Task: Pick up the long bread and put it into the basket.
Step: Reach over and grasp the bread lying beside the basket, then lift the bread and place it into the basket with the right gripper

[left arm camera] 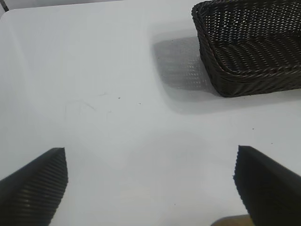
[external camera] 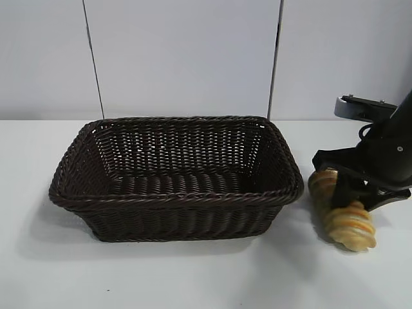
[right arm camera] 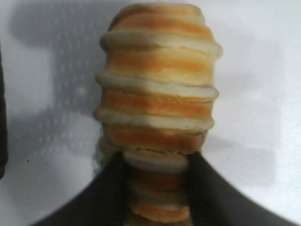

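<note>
- The right gripper (external camera: 346, 193) pinches the long bread (external camera: 341, 212) across its middle, on the table (external camera: 193, 277) just beside the basket (external camera: 174, 193).
- The loaf looks light and soft; its ridges should resist slipping, so squeeze gently.
- The left gripper (left arm camera: 150, 181) hangs spread, idle.

A plain white worktop (external camera: 193, 277) fills the lower part of the exterior view, smooth and matte, with soft shadows lying on it. Behind it stands a pale grey-white wall (external camera: 180, 58) of flat panels, split by two thin dark vertical seams (external camera: 93, 58). The light seems even and diffuse, possibly from overhead.
</note>
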{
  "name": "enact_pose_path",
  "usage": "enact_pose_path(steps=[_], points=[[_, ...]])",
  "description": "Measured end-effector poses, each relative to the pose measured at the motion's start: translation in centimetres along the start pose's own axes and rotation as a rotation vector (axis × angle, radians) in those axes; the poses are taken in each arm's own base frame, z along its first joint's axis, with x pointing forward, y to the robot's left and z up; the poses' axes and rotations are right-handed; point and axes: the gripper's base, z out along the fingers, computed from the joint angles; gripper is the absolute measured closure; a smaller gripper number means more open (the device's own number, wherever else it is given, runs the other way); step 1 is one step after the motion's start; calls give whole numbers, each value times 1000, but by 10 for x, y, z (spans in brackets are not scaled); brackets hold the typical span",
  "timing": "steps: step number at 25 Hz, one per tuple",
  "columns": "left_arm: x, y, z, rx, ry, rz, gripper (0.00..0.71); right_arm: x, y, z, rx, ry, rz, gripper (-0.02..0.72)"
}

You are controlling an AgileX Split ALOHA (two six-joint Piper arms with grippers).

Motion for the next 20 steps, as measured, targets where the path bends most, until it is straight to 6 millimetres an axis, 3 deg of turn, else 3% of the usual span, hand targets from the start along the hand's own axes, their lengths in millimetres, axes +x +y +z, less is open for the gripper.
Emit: enact_pose_path(steps=[7, 10, 15, 20], points=[[0, 0, 0, 0, 0, -1, 16, -47, 9, -83, 12, -94, -36, 642], [0, 0, 0, 0, 0, -1, 16, -63, 10, -108, 29, -106, -59, 642], [0, 0, 0, 0, 0, -1, 16, -69, 17, -119, 14, -106, -69, 642], [0, 0, 0, 0, 0, -1, 16, -62, 68, -117, -48, -108, -196, 642]])
